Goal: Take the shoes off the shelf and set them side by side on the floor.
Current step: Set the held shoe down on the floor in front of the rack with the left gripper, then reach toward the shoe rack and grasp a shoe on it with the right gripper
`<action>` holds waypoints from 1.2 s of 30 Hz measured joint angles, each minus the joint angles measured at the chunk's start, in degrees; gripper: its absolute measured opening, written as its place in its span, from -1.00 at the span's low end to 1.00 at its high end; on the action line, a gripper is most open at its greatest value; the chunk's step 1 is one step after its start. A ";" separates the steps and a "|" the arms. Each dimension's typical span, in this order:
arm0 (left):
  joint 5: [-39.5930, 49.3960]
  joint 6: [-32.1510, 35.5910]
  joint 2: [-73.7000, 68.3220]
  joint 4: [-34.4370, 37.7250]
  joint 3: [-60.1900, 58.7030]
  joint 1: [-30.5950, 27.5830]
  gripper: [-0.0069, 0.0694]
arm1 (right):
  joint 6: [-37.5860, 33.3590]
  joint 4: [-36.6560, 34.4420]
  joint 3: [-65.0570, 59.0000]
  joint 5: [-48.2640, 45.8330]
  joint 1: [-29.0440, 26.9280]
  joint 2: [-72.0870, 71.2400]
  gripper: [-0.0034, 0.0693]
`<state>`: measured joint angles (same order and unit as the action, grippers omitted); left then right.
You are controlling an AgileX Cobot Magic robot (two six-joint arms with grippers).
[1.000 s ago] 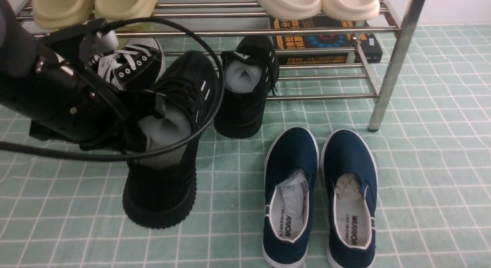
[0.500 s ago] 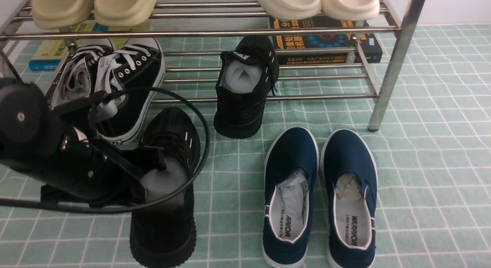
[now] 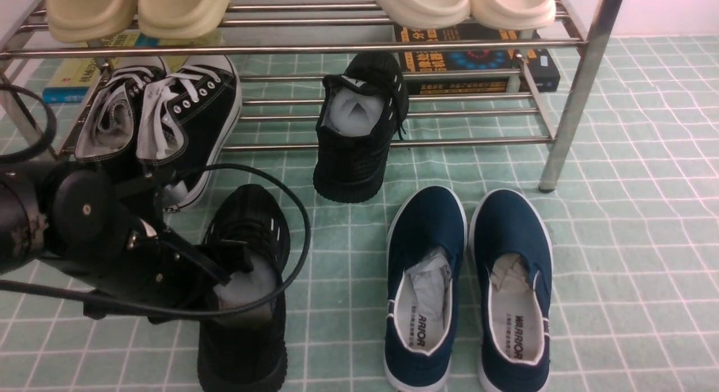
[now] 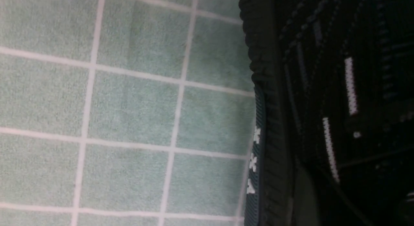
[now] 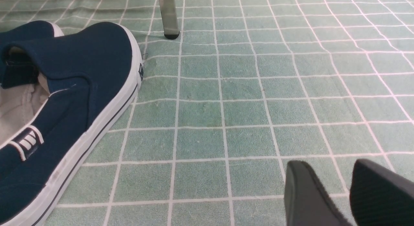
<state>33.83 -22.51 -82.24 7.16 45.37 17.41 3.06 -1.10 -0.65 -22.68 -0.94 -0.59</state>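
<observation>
One black knit shoe point(image 3: 247, 223) hangs low over the mint tiled floor point(image 3: 618, 240) at the near left, heel toward me. My left gripper point(image 3: 224, 274) is shut on its collar beside the white stuffing. In the left wrist view its ribbed sole and white dashes point(image 4: 323, 90) lie close to the floor point(image 4: 129, 106); I cannot tell if it touches. The other black shoe point(image 3: 354, 162) sits on the lower tier of the chrome shelf point(image 3: 578, 89), heel overhanging the front rod. My right gripper point(image 5: 326, 164) hovers open over bare tiles, holding nothing.
Black canvas sneakers with white laces point(image 3: 185, 111) stand on the lower tier at left. Two navy slip-ons point(image 3: 427, 268) lie on the floor right of the held shoe, one also near my right gripper point(image 5: 64, 90). Cream slippers point(image 3: 460, 4) sit on top; books point(image 3: 477, 60) lie behind.
My left arm has carried the black shoe down and toward me, from in front of the shelf to just above the floor. The right arm has not moved.
</observation>
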 joint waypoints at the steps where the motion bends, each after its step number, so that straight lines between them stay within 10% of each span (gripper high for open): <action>1: 0.00 0.00 -0.19 -0.27 0.00 0.00 -0.73 | 0.00 0.00 0.00 0.00 0.00 0.00 -0.25; 13: -0.17 1.26 -0.39 -1.26 0.00 0.00 -0.67 | 0.00 0.00 0.00 0.00 0.00 0.00 -0.25; 25: 8.99 2.64 4.10 -6.03 7.68 0.00 -0.08 | 0.06 0.00 0.00 0.00 0.00 0.00 -0.25; 36: 17.80 2.66 15.07 -11.49 12.57 0.00 -0.27 | 6.39 -7.09 -0.13 1.11 0.00 0.00 -0.25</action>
<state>51.63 -19.85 -67.17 -4.33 57.94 17.41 9.46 -8.19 -0.79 -21.58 -0.94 -0.59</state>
